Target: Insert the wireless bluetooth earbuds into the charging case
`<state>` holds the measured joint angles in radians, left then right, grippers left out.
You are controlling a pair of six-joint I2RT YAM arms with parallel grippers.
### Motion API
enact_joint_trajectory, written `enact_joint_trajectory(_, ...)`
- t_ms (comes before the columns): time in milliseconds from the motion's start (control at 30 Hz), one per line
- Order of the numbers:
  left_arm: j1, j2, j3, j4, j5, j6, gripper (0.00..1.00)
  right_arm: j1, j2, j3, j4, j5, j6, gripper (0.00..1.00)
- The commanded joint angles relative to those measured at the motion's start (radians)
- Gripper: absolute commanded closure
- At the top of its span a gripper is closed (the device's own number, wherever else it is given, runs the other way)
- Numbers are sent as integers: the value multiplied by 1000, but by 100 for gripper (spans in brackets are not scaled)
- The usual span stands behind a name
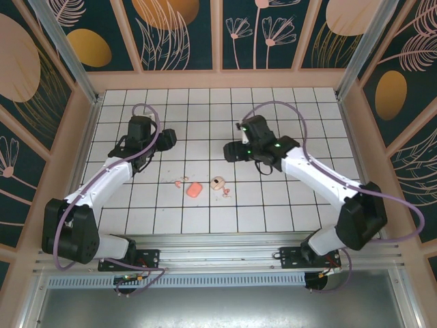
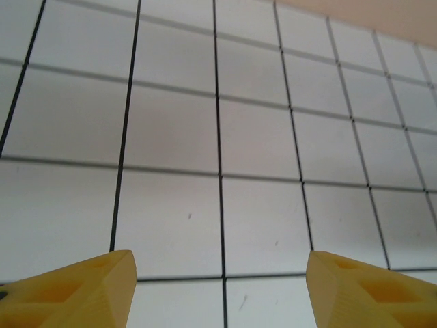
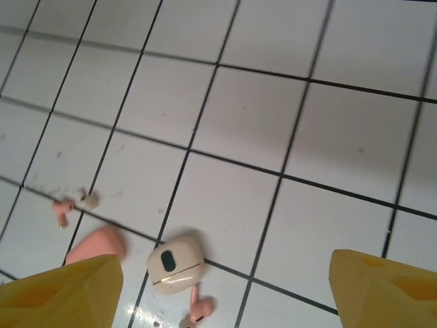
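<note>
Top external: high, behind arm bases, looks steeply down over whole tiled bench [image 1: 205,109], far off.
Left wrist: low, close, faces forward between left hand [image 2: 220,263] fingertips, across bare tiles to bench edge.
Right wrist: close, tilted down past right hand [image 3: 225,260]. Shares cream case [image 3: 175,264] and salmon block [image 3: 99,244] with top view.

Nothing to read here: no word, number or brand mark is legible in any view. The cream rounded charging case [image 3: 176,264] on the white tiled surface [image 3: 273,123] carries one dark oval patch, too small to show any letters.
</note>
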<state>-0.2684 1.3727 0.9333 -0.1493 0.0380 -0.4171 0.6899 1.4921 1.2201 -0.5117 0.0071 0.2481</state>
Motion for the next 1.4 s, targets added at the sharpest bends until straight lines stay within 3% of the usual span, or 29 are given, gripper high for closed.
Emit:
enact_joint_trajectory(0, 4, -14, -31, -126, 11, 3, 33, 48, 105, 54, -194, 13, -100, 23)
enact_joint_trajectory(400, 4, -11, -48, -120, 38, -9, 33, 221, 349, 92, -192, 36, -199, 22)
enact_joint_trajectory(1200, 4, -31, -79, -96, 65, -10, 32, 175, 502, 148, -71, 23, -256, 21)
enact_joint_trajectory(1367, 4, -23, -79, -95, 76, -8, 32, 153, 518, 144, -43, -23, -253, 28)
